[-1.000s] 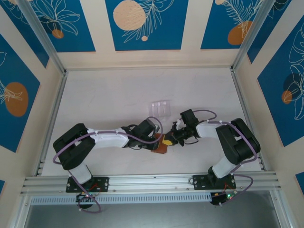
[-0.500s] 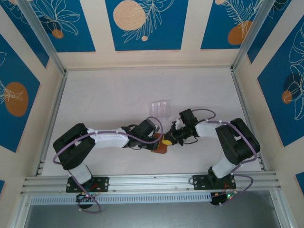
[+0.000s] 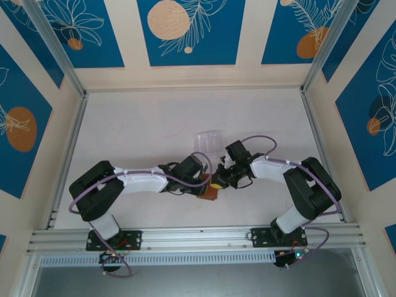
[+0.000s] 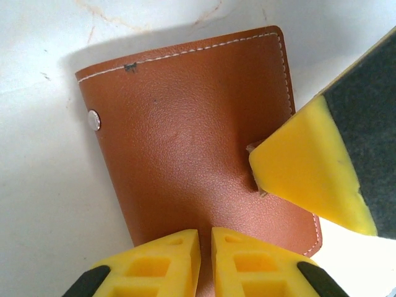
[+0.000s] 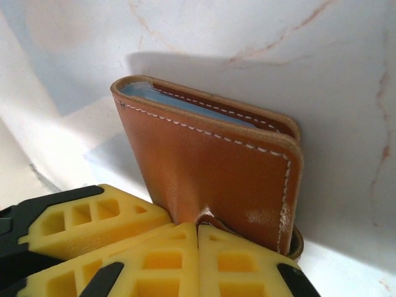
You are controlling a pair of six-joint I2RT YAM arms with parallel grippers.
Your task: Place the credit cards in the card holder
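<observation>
The card holder (image 4: pixel 185 124) is a reddish-brown leather wallet, folded shut, with a snap stud near one edge. My left gripper (image 4: pixel 205 234) is shut on its near edge, and leather shows in the narrow gap between the yellow fingers. In the right wrist view the card holder (image 5: pixel 210 167) stands on edge, with grey-blue lining showing at its top. My right gripper (image 5: pixel 198 228) is shut on its small closing tab. From above, both grippers meet over the card holder (image 3: pixel 211 193) at the table's middle front. The credit cards are out of view.
A clear plastic box (image 3: pixel 208 139) lies on the white table just behind the two grippers. Aluminium rails (image 3: pixel 185 236) run along the table's front and sides. One finger of the left gripper (image 5: pixel 86 216) sits close beside my right gripper.
The right arm has shifted slightly left, bringing its gripper closer over the card holder. The left arm has stayed in place.
</observation>
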